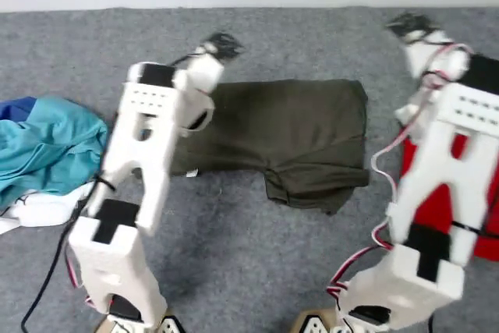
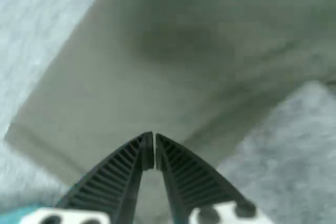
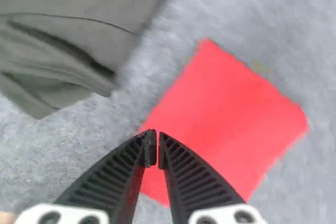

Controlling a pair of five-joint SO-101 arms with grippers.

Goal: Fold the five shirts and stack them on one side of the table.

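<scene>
Progress: roughly one of five. Folded red shirt [image 1: 439, 210] lies at the right edge. The olive shirt [image 1: 288, 134] is mid-frame, partly folded, lower edge untidy. Unfolded teal, blue and white shirts [image 1: 43, 154] are heaped at left. Both tools closed and empty: left gripper [image 2: 149, 142] over olive, right gripper [image 3: 153, 140] over red.

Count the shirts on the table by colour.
olive shirt: 1
red shirt: 1
teal shirt: 1
blue shirt: 1, partly under the teal one
white shirt: 1, partly under the teal one
Total: 5
</scene>
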